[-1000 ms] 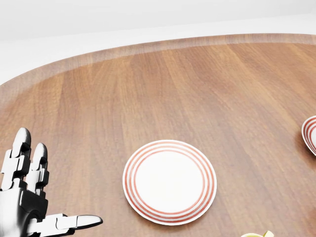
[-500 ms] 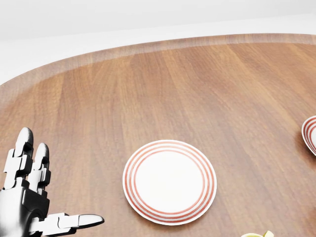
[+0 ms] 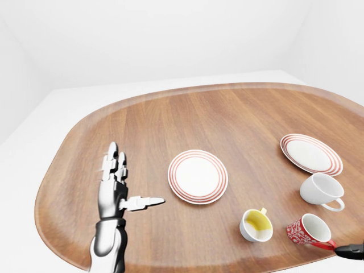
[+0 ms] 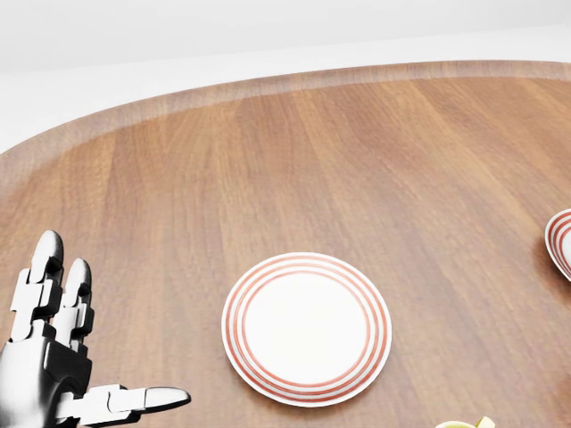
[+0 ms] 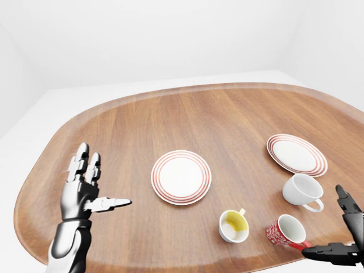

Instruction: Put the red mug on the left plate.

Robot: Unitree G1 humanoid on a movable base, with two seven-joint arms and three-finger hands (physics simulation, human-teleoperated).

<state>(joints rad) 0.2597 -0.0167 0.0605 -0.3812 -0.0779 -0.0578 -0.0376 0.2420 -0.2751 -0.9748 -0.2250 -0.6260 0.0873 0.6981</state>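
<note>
The red mug [image 5: 286, 231], patterned with a white inside, sits near the table's lower right edge and looks tipped, its mouth turned toward the camera. The left plate [image 3: 197, 176], white with red rings, lies near the table's middle and has nothing on it. My right hand [image 5: 324, 222] is dark and open just right of the mug, its thumb close to the mug's red handle; whether they touch I cannot tell. My silver left hand [image 3: 132, 179] is open, fingers up and thumb pointing toward the plate, well left of it.
A second ringed plate [image 3: 311, 154] lies at the right. A white mug [image 3: 321, 190] stands below it, just above the red mug. A yellow-lined cup [image 3: 256, 224] sits left of the red mug. The wooden table's edge [image 3: 62, 233] curves close by my left arm.
In the head view my left hand has crept slightly to the right. The plate and the camera have not moved.
</note>
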